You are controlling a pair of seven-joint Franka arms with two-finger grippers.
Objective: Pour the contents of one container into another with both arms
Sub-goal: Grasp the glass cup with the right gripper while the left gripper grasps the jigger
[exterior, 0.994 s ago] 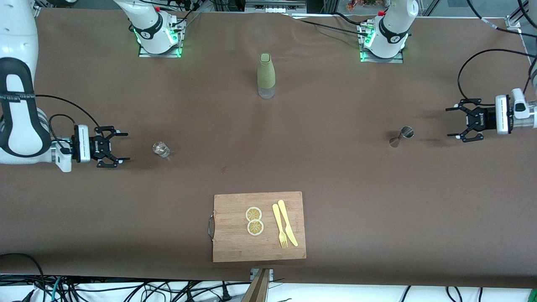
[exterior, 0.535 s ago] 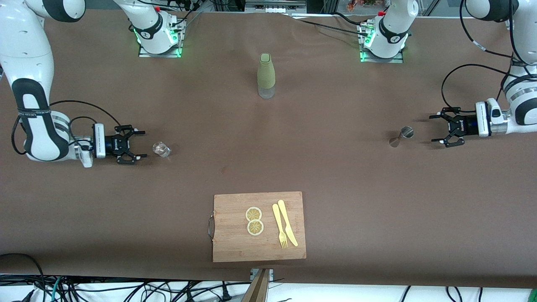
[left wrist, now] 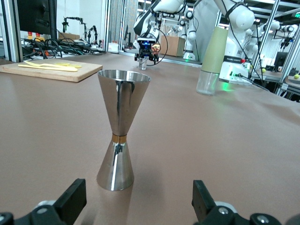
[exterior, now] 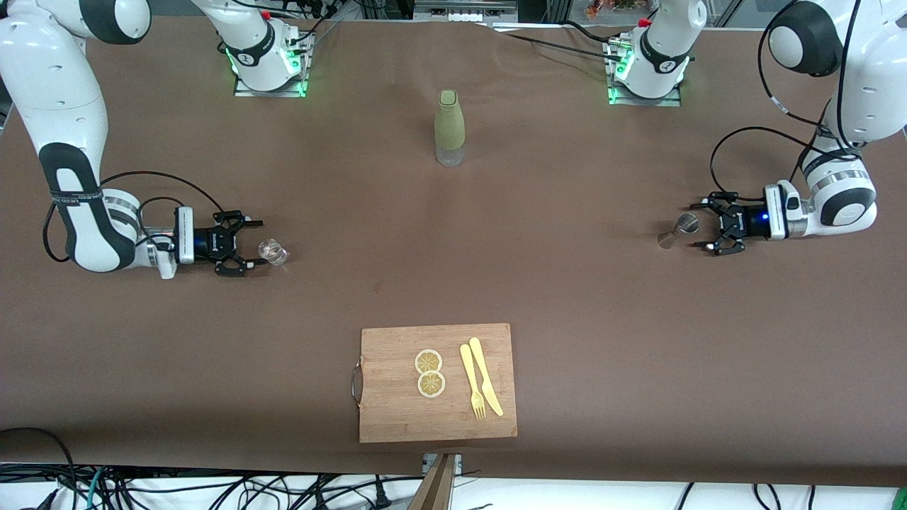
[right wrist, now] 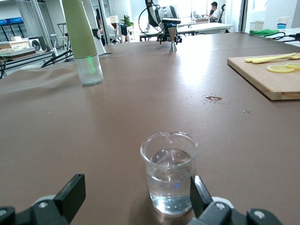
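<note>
As both arms close in, right gripper (exterior: pixel 256 244) open at beaker (exterior: pixel 272 252), left gripper (exterior: pixel 703 226) open at jigger (exterior: pixel 677 230)

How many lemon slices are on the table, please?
2. Both lie on the wooden cutting board, side by side and touching: one lemon slice farther from the front camera, the other lemon slice nearer to it. None seems hidden.

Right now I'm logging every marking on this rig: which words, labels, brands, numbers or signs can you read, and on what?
Nothing can be read for certain.
White lettering on the black body of the right hand: too small to read.
White lettering on the body of the left hand: too small to read.
White print on a black band of the right arm: too small to read.
Blue signs in the room's background: blurred.
</note>
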